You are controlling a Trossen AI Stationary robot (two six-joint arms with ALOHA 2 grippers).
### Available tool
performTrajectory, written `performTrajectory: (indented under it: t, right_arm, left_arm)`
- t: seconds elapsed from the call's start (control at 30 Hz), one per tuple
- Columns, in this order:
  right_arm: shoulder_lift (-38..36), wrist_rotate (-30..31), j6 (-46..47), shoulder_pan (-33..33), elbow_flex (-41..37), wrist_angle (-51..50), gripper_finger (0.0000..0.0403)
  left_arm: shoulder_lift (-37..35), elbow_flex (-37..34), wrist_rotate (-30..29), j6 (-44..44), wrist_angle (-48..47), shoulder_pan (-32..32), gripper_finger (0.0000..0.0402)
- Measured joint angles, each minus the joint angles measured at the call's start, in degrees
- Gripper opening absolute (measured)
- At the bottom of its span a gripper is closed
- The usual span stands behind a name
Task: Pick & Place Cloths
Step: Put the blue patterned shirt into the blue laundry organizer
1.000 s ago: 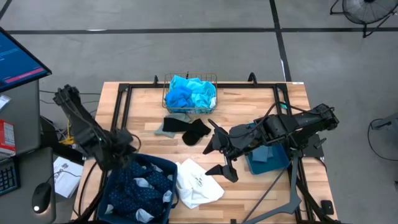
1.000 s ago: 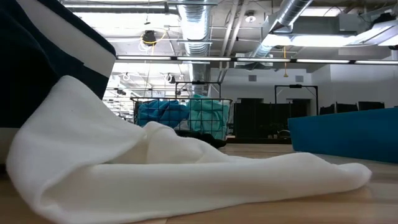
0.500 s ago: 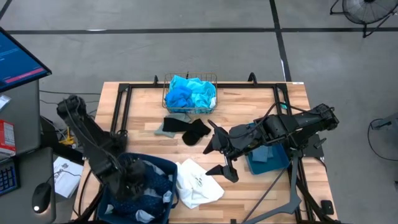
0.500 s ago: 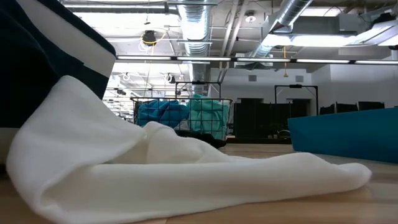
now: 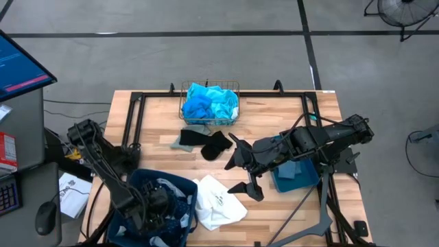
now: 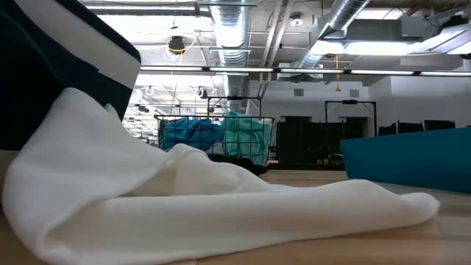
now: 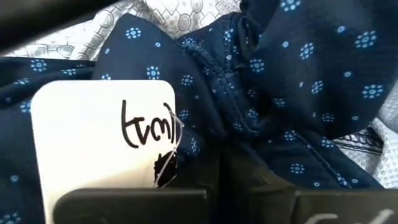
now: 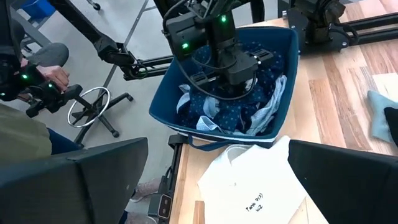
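The navy dotted cloth (image 5: 171, 199) lies piled in the left teal bin (image 5: 184, 180); in the left wrist view (image 7: 298, 74) it carries a white handwritten tag (image 7: 106, 137). My left gripper (image 5: 159, 203) is down in that bin, shut, its fingers right at the cloth; it also shows in the right wrist view (image 8: 227, 62). My right gripper (image 5: 240, 168) hangs open and empty over the table's middle. A white cloth (image 5: 216, 202) lies flat beside the bin. Black (image 5: 216, 144) and grey (image 5: 184, 140) cloths lie near the basket. My left gripper points down into the bin with the navy dotted cloth's folds (image 7: 236, 143) just ahead of its fingers (image 7: 130, 205). I cannot tell whether the fingers touch the cloth.
A gold wire basket (image 5: 209, 88) at the far edge holds turquoise and bright blue cloths (image 5: 209, 103). A second teal bin (image 5: 305, 184) under my right arm holds a pale grey-blue cloth (image 5: 291, 170). A person sits beyond the table's near edge.
My left gripper has gone toward the table's near edge and down, from over the left bin's far rim into the bin, onto the navy dotted cloth. My right arm has kept still.
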Motion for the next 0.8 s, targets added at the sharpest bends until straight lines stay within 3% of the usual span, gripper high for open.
performTrajectory:
  t: [0.23,0.43,0.67,0.8]
  right_arm:
    - [0.0,0.0,-0.6,0.0,0.0,-0.9,0.0379]
    - [0.0,0.0,-1.9,-0.1,0.0,-0.9,0.0379]
    - [0.0,0.0,-2.8,-0.2,0.0,-0.9,0.0379]
    - [0.0,0.0,-2.8,-0.2,0.0,-0.9,0.0379]
  left_arm:
    - [0.5,-0.1,-0.4,0.0,0.1,-0.1,0.0]
    - [-5.8,-0.9,-4.7,1.4,-1.5,0.3,0.0013]
    - [-16.1,-0.9,-6.3,7.9,-1.8,0.9,0.0081]
    - [-21.3,-0.8,-2.9,10.8,-1.6,0.9,0.0136]
